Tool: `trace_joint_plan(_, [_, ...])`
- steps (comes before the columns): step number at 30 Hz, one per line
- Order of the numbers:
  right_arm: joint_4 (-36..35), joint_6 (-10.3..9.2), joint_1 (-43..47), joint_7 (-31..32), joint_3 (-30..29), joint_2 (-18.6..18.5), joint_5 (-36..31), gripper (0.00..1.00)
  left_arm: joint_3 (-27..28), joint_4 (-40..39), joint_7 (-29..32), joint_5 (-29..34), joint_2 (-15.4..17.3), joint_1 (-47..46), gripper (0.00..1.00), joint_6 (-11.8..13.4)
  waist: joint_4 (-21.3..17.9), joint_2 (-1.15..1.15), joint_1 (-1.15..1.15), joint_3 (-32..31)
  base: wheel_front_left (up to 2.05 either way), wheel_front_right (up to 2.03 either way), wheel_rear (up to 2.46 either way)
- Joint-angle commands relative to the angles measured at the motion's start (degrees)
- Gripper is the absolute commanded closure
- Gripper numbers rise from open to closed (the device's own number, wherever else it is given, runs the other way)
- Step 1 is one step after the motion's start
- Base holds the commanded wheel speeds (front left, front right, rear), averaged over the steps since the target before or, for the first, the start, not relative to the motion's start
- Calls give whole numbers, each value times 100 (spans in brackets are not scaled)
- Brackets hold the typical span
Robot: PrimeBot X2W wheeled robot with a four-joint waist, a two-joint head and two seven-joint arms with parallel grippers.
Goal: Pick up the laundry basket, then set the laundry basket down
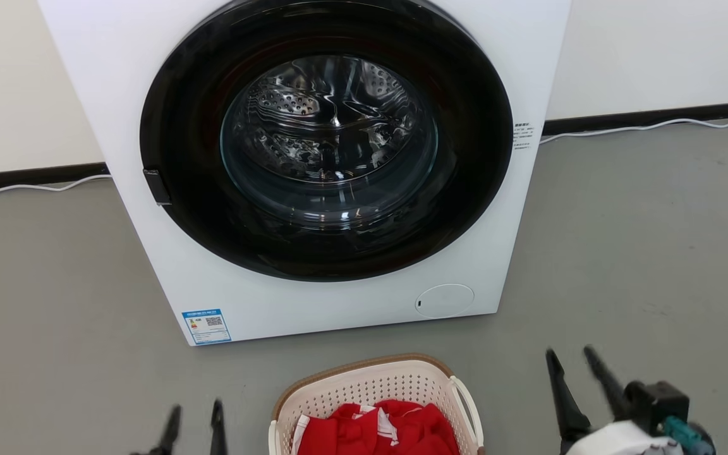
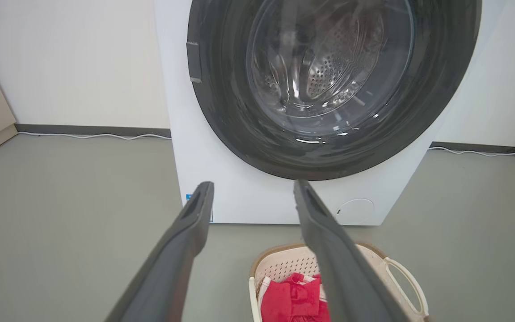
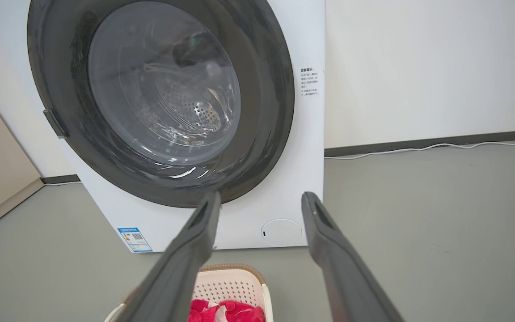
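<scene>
We judge the task barely begun: the laundry basket [image 1: 370, 384] sits on the grey floor [image 1: 623, 253] just in front of the washing machine [image 1: 313, 309], with red clothes [image 1: 389, 433] heaped inside, and nothing has hold of it. In the head view it lies between our two sets of fingers, apart from both. The left gripper [image 1: 195, 409] seems a little nearer to it than the right gripper [image 1: 569, 352], whose fingers reach further toward the machine. Both pairs of fingers are spread apart and grip nothing, which each wrist view makes plain, with floor and the machine's front seen through the gap. So the whole job is ahead of us, as we read it: bring the fingers to the basket's sides, close on it, lift, then set it down. The head view gives us both grippers flanking the basket at once, so the spacing on each side can be compared. The left wrist view has the basket low, running under its right-hand finger, and shows the white looped handle [image 2: 411, 281] standing free just beyond that finger. The right wrist view has the basket low under its left-hand finger, with that finger covering the basket's edge there. It also shows the blue label [image 3: 134, 239] at the machine's foot whole, just outside the left-hand finger, whereas in the left wrist view the left-hand finger nearly hides it.
</scene>
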Motion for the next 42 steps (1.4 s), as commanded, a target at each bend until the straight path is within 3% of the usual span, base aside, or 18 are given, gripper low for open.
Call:
trace_joint_plan(1, [53,0,18,8,6,9,7,100,-5,68,9,-7,-10,15,100,-2,1,0,0,0,0,0,0])
trace_joint_plan(11, [154,0,172,131,-55,59,399,100,73,257,137,-403,-40,50,100,-59,23,0,13,14,0,0,0])
trace_joint_plan(15, [95,-1,178,209,-108,62,705,100,143,252,219,-707,-37,5,100,-103,40,0,1,43,0,0,0])
trace_joint_plan(42, [-202,-2,174,647,-422,74,2355,100,526,217,666,-2352,-22,-254,100,-342,131,0,0,149,0,0,0])
